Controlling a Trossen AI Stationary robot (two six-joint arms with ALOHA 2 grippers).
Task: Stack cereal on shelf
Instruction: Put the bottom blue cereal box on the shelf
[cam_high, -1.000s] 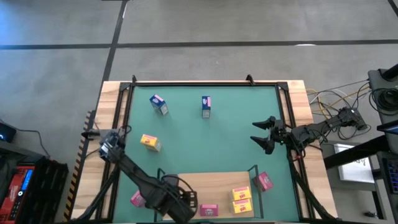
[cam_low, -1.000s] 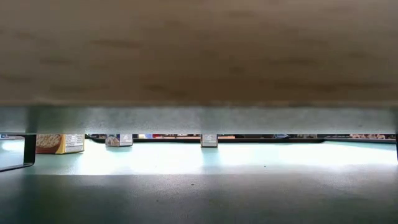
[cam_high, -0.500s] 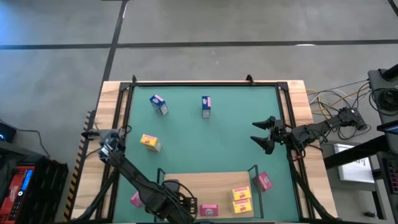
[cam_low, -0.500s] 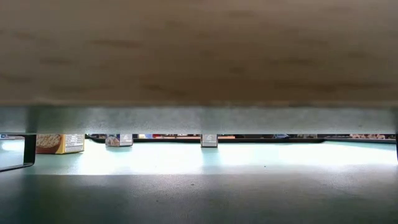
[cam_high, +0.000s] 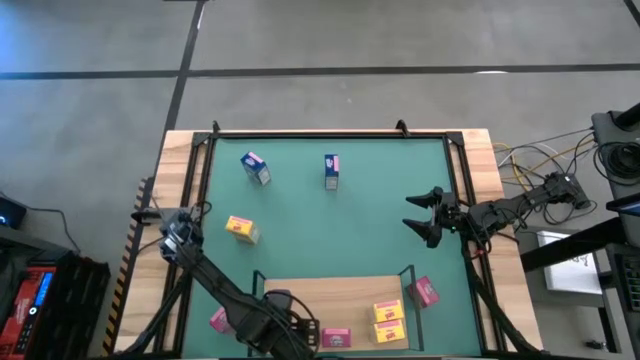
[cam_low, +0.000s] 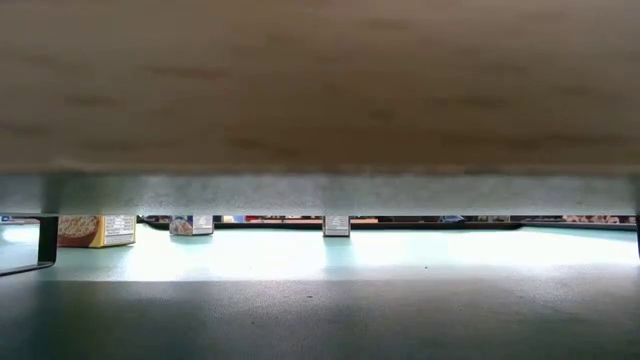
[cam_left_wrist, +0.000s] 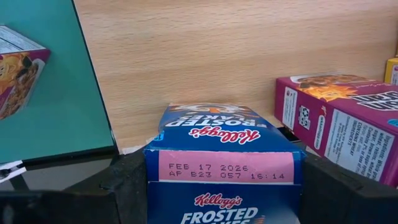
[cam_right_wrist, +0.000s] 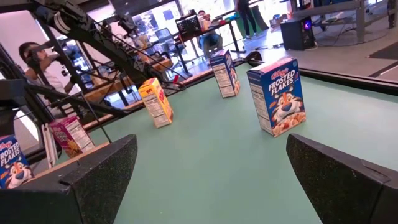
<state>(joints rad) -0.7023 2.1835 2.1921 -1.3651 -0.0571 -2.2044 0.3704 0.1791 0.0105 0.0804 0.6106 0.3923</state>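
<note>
Your left gripper is low at the near edge of the shelf, jaws clamped on a blue cereal box. The box sits square between the two dark fingers, top flap with the date stamp facing the wrist camera, front end over the wood board. From above the arm covers that box, so you can't see from there whether it touches the board.

Your right gripper hangs over the green mat toward the tabletop's right side, jaws spread wide, nothing in them.

On the shelf:
- one pink box at the near edge, just beside the left gripper; the left wrist view shows it lying flat.
- two yellow boxes side by side, touching, to the right of it.

Off the shelf, on the mat:
- pink box just outside the right post.
- pink box just outside the left edge.
- yellow box left of centre.
- blue box far left.
- another blue box far centre, standing upright.

Low view looks under the board; it only shows the bottoms of the far boxes.
</note>
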